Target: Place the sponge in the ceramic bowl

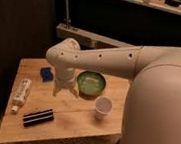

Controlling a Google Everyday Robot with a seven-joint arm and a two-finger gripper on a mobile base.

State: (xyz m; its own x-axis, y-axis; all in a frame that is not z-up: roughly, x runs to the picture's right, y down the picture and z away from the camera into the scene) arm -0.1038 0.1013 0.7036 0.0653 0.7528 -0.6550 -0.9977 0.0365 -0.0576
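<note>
Hovering between sponge (46, 74) and ceramic bowl (91, 83), the gripper (65, 89), part open, may knock the sponge aside if misaligned.

On 1 wooden table (72, 118) I count 1 blue sponge (46, 73), 1 green ceramic bowl (91, 83), 1 white cup (102, 107), 1 black striped bar (38, 117) and 1 white tube (21, 91). I have 1 arm (105, 61) and 1 gripper (65, 89), which hangs above the table between the sponge and the bowl.
</note>
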